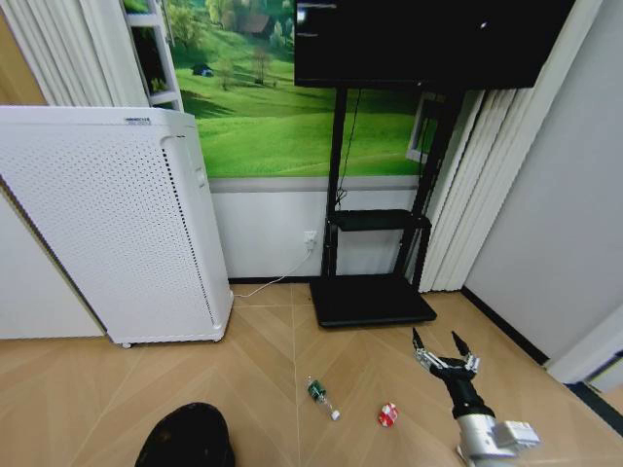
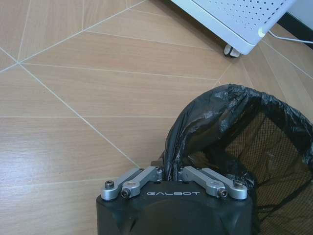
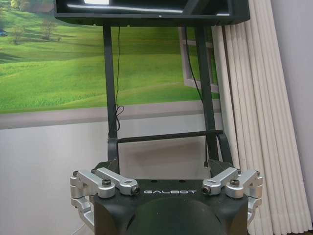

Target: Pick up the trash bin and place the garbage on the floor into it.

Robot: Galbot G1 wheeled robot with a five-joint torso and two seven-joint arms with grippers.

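Left wrist view showed the left hand (image 2: 172,172) clamped on the light, bag-lined black mesh trash bin's (image 2: 254,147) thin rim, right hand (image 1: 444,348) spread apart.

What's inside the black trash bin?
The trash bin holds a black bag draped over its rim, which the left gripper pinches. Its mesh wall shows inside; the bottom is hidden, so any garbage there can't be seen.

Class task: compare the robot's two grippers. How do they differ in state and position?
The left gripper is shut on the trash bin rim and its black liner; the right gripper is open and holds nothing. The left is low over the floor; the right points towards the wall. Both are black with silver linkages.
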